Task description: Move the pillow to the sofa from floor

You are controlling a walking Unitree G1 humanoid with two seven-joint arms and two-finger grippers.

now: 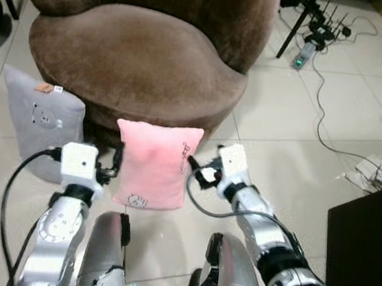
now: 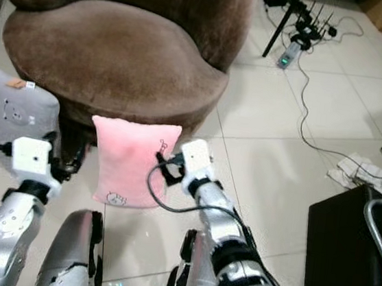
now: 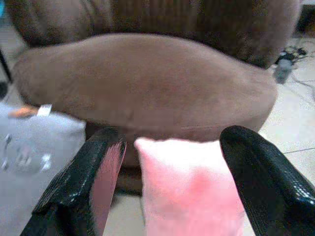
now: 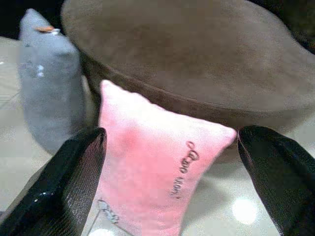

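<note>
Both spread claws, left claw (image 1: 110, 170) and right claw (image 1: 196, 171), flank the upright pink pillow (image 1: 155, 165) unclamped; uneven squeezing could tip it against the brown sofa (image 1: 138, 61).

I see pink pillow (image 2: 132, 162) upright on tile floor (image 2: 291, 168), leaning against brown sofa (image 2: 112, 51). My right gripper (image 2: 163, 164) at its right edge, left gripper (image 2: 71, 160) at left edge. Grey pillow (image 2: 11, 112) beside. Cables (image 2: 307, 94) behind.

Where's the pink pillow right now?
The pink pillow stands upright on the floor against the brown sofa, between the left gripper and right gripper.
</note>
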